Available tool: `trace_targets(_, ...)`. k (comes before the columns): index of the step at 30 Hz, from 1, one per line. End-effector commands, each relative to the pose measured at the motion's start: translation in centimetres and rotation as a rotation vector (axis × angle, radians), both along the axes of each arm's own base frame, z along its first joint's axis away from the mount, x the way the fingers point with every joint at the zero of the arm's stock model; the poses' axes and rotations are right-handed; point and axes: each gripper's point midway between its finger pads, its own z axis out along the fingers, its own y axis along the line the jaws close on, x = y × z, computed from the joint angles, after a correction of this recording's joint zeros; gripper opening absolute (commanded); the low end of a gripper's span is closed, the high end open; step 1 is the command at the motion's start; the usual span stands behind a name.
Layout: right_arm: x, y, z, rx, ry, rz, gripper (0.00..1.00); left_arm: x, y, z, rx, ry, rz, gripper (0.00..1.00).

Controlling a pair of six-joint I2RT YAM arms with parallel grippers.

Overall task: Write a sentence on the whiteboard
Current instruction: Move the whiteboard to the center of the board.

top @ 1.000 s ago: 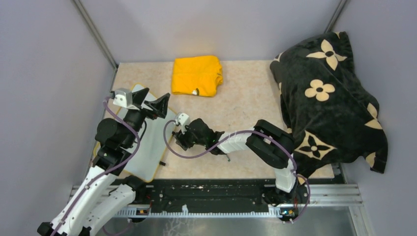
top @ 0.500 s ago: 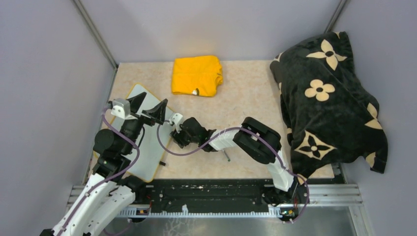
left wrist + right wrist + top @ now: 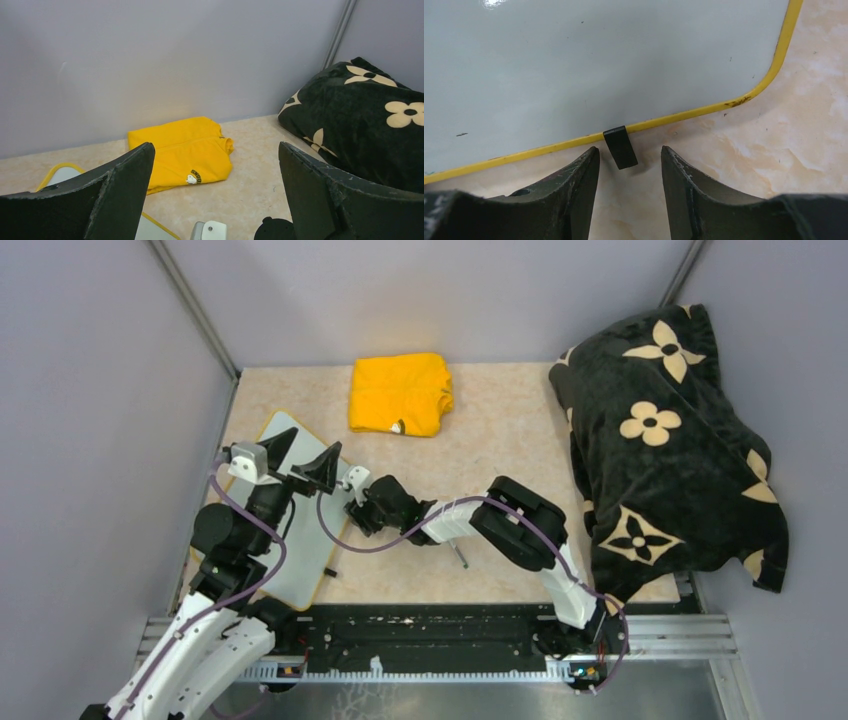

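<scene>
The whiteboard (image 3: 305,552), thin, stiff, probably light and slick, lies along the table's (image 3: 500,440) left edge, best gripped at its rim, where the right gripper (image 3: 630,149) straddles a black clip (image 3: 620,147), jaws apart, as the left gripper (image 3: 215,145) hangs wide open above.

Bare counter (image 3: 480,450) right of the whiteboard (image 3: 305,552)
Blocking: left tool (image 3: 302,455) above it, right tool (image 3: 630,156) at its right edge; yellow garment (image 3: 400,392) behind, flowered blanket (image 3: 665,430) far right.
</scene>
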Motion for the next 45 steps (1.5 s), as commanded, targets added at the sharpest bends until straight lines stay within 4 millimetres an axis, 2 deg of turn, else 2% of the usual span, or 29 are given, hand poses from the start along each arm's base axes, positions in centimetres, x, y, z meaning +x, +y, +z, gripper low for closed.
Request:
trace_targets(1, 1.1, 1.4, 1.6, 0.044, -0.037, 0.002, 0.48, -0.2, 0.1, 0.5, -0.001, -0.035, 0.007, 0.99)
trace_targets(6, 1.2, 1.7, 1.6, 0.048, -0.037, 0.006, 0.46, -0.4, 0.0, 0.5, 0.003, -0.04, 0.004, 0.99)
trace_targets(12, 1.2, 1.6, 1.4, 0.043, -0.037, 0.0, 0.34, -0.4, -0.1, 0.5, 0.005, -0.043, 0.003, 0.99)
trace_targets(21, 1.5, 0.6, 1.3, 0.033, -0.052, -0.037, 0.0, -0.4, 0.0, 0.4, 0.008, -0.046, 0.008, 0.99)
trace_targets(34, 1.8, -2.8, 1.6, 0.016, -0.09, -0.143, 0.0, -0.4, 0.0, 0.2, 0.011, -0.041, 0.011, 0.99)
trace_targets(41, 2.2, -6.1, 1.6, -0.016, -0.113, -0.241, 0.0, -0.3, -0.1, 0.0, 0.013, -0.037, 0.01, 0.99)
trace_targets(45, 3.2, -8.5, 1.6, -0.028, -0.108, -0.35, 0.0, -0.3, -0.1, -0.1, 0.015, -0.034, 0.009, 0.99)
